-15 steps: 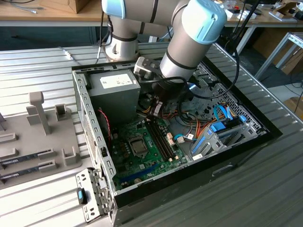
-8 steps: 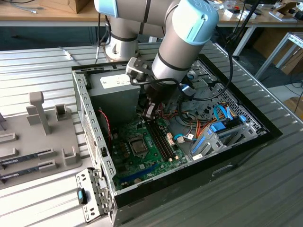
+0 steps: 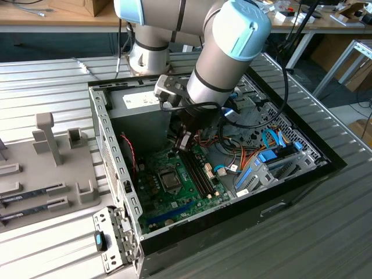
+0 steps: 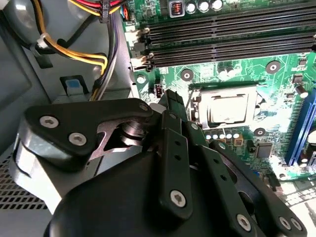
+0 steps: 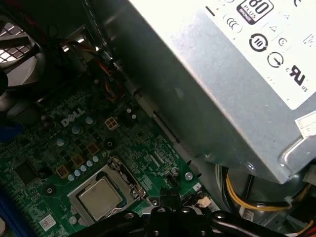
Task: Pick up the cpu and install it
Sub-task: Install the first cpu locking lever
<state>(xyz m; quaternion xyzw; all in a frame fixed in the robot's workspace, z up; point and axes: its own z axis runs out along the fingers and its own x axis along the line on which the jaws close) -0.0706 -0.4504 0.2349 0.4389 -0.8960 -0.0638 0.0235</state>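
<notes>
The cpu lies flat inside its bright metal socket frame on the green motherboard, silver top plate facing up. It also shows in both wrist views as the cpu. My gripper hangs inside the open computer case, above the board and beside the socket, near the end of the memory slots. Its black fingers meet at the tip with nothing between them, so the gripper is shut and empty. It is a short distance from the cpu and does not touch it.
The grey power supply stands close behind the gripper, with yellow and red cables trailing from it. Long black memory slots run beside the socket. Case walls ring the board. A grey tray lies at the exterior view's left.
</notes>
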